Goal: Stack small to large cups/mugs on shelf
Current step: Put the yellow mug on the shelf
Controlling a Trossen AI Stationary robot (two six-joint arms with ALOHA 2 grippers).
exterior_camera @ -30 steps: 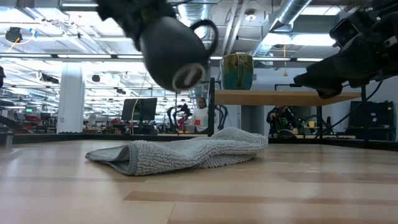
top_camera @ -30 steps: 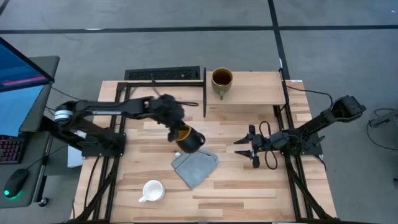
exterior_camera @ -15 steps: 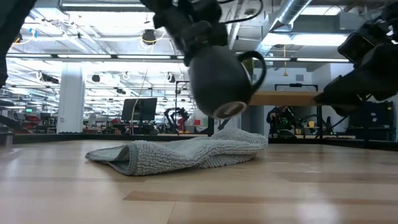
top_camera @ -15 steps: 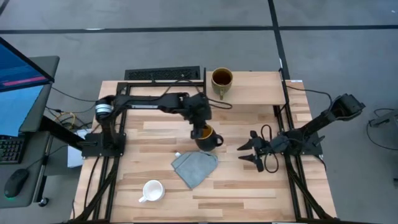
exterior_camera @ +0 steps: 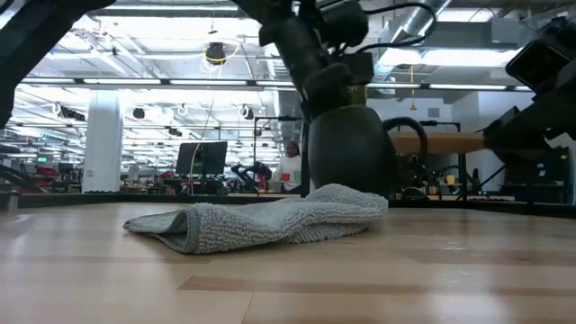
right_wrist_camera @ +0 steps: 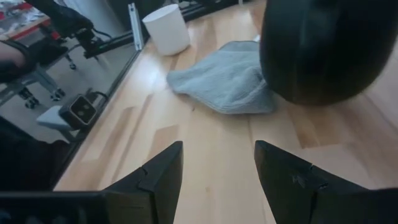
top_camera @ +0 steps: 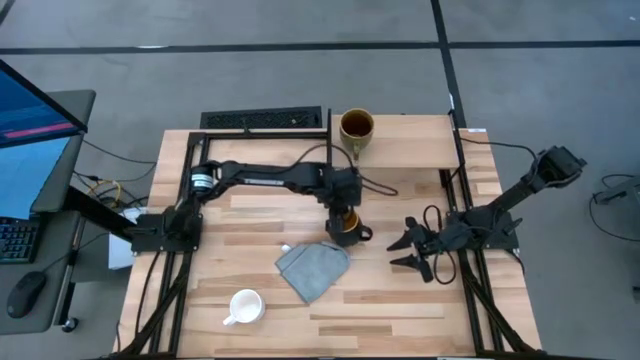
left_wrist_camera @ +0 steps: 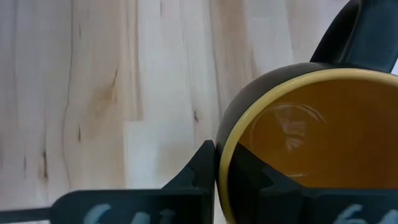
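Holding the dark mug [top_camera: 346,224] by its rim, your left gripper [top_camera: 343,205] pinches stiff, likely slick, breakable ceramic, while the right gripper [top_camera: 414,250] is about half open.

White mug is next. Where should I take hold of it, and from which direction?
Take the white mug by its rim, coming straight down from above, with one finger inside and one outside. It stands upright with its mouth open upward. Its handle points away from the grey cloth, so pinch the wall on the cloth side, clear of the handle.
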